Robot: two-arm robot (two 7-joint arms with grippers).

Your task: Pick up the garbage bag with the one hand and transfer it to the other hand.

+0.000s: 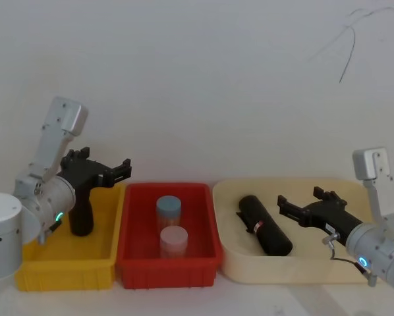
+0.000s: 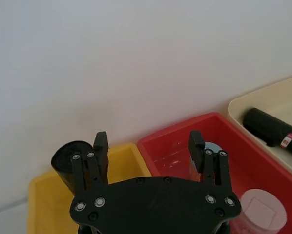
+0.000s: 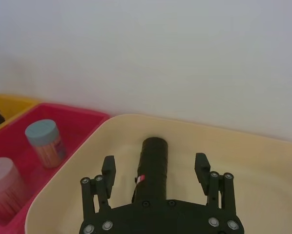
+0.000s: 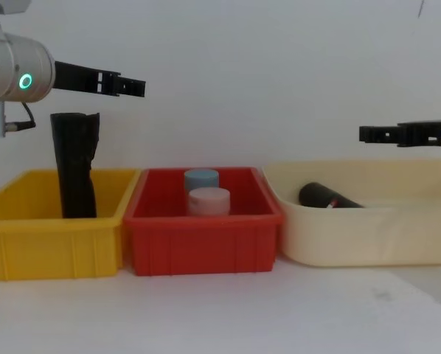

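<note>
Head view: the black long-fingered, blue-ringed right tool (image 1: 304,197) is seen wide open and empty, with the garbage bag (image 1: 266,227), a black cylindrical roll of plastic with a red-and-white label band, lying at its 8 o'clock inside the cream rounded plastic tray (image 1: 250,271). The roll is judged light, firm but slick; its middle is favoured for gripping. The green-ringed left tool (image 1: 106,160) is spread open, empty, above the yellow bin (image 1: 65,271).

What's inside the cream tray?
The garbage bag lies on its side. The open right gripper hovers over the tray, hiding part of its floor.
</note>
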